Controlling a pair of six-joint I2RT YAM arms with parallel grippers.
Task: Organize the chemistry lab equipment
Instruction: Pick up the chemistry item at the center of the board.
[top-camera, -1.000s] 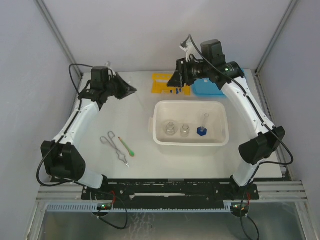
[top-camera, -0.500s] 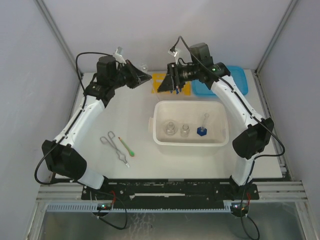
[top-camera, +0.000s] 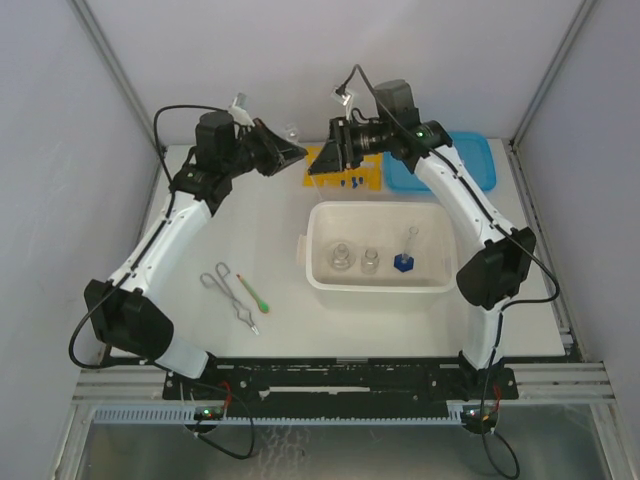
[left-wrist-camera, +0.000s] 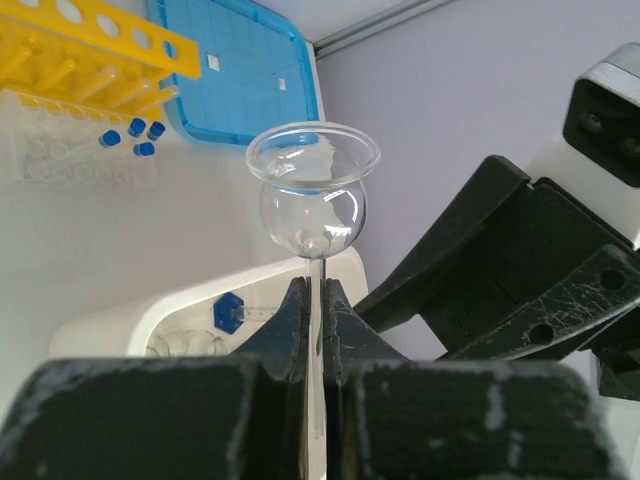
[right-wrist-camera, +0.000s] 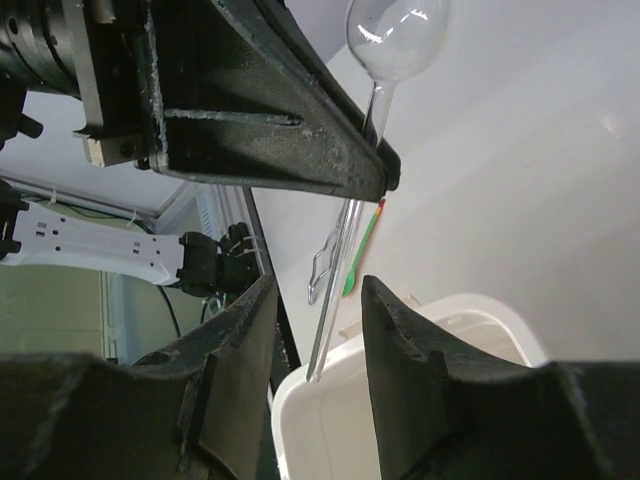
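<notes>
Two black grippers are meeting in the air above the back of the white table (top-camera: 280, 250), and you are looking at them nearly tip to tip. Your left gripper (left-wrist-camera: 313, 300) is pinching the thin stem of a clear glass funnel with a round bulb and flared rim (left-wrist-camera: 313, 190), its jaws closed tight on the stem so the bulb is sticking out beyond the fingertips. In the top view that glass funnel is showing only as a faint glint at the tip of the left gripper. Your right gripper (right-wrist-camera: 315, 300) is standing with its jaws parted; the lower end of the funnel's stem is hanging in the gap between them, and neither finger is visibly touching it.

Below and behind them, the yellow plastic tube rack (top-camera: 342, 168) is lying at the back of the table with small clear blue-capped tubes (top-camera: 348, 184) beside it, just left of the blue rectangular lid (top-camera: 460, 165). The big white plastic tub (top-camera: 380, 285) is sitting near the middle, holding two small clear glass vessels (top-camera: 356, 258) and a blue-based glass piece (top-camera: 404, 260). Thin metal tongs (top-camera: 228, 292) and the green-tipped stick (top-camera: 253, 293) are lying side by side on the left of the table.
</notes>
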